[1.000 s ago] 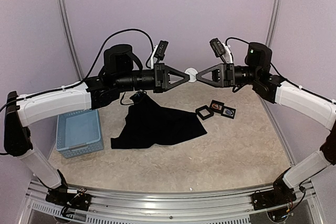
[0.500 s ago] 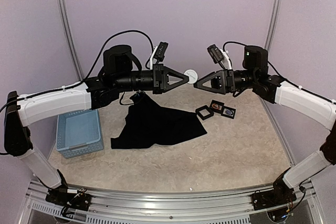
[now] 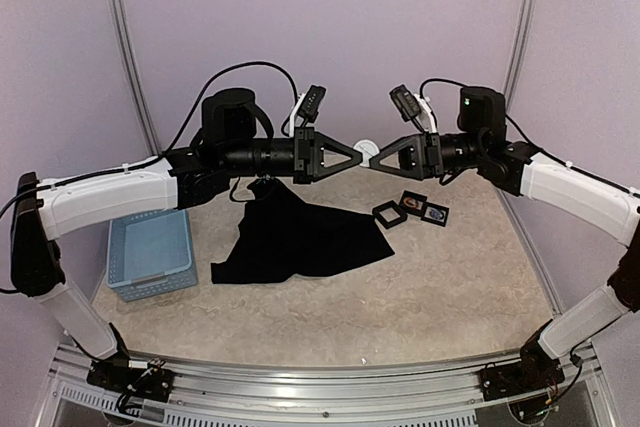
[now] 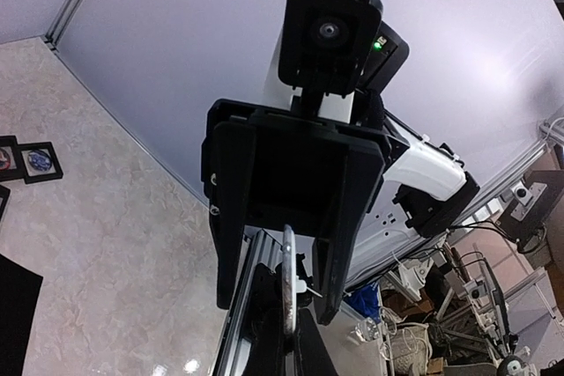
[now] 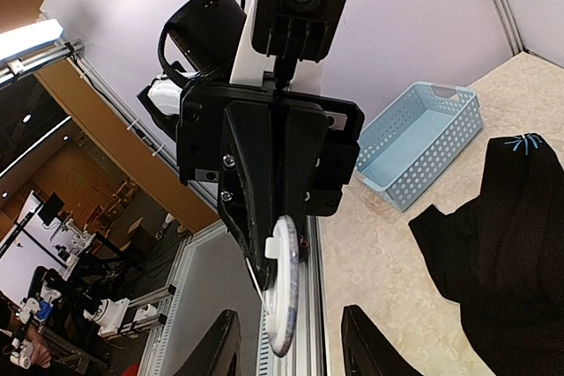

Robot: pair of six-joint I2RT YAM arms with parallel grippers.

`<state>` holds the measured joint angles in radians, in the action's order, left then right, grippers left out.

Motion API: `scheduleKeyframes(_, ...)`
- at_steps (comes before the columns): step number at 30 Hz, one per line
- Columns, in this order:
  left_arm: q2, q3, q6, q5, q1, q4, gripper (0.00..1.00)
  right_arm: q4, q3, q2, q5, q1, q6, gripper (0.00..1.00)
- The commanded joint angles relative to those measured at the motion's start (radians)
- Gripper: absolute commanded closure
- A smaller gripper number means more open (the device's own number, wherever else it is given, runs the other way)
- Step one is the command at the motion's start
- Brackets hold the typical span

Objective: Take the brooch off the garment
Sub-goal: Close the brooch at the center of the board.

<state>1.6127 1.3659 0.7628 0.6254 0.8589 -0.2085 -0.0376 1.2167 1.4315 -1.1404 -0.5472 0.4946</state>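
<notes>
The brooch [image 3: 366, 146], a small white disc with a pin on its back, is held in the air at the tips of my left gripper [image 3: 361, 152], which is shut on it. In the left wrist view it stands edge-on [image 4: 288, 275]. My right gripper [image 3: 375, 159] faces the left one and is open, its fingers [image 5: 220, 345] apart on either side of the brooch [image 5: 285, 292] without touching it. The black garment [image 3: 300, 237] lies crumpled on the table below, and its blue neck mark [image 5: 524, 143] shows in the right wrist view.
A light-blue basket [image 3: 150, 252] stands left of the garment. Three small black display frames [image 3: 412, 209] lie to its right. Purple walls and metal posts close in the back and sides. Both arms stretch high over the middle of the table.
The right gripper moved slightly left and its tips dropped a little. The left gripper stayed nearly in place with the brooch, so the tips are still close.
</notes>
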Motion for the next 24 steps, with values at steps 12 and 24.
scheduleKeyframes(12, 0.03, 0.033, 0.001, 0.045, -0.001, 0.043, 1.0, -0.01, 0.019, 0.02, 0.014, -0.017, 0.013, 0.75)
scheduleKeyframes(24, 0.034, 0.038, -0.005, 0.051, -0.001, 0.043, 1.0, -0.005, 0.021, 0.031, 0.016, -0.019, 0.016, 0.9)
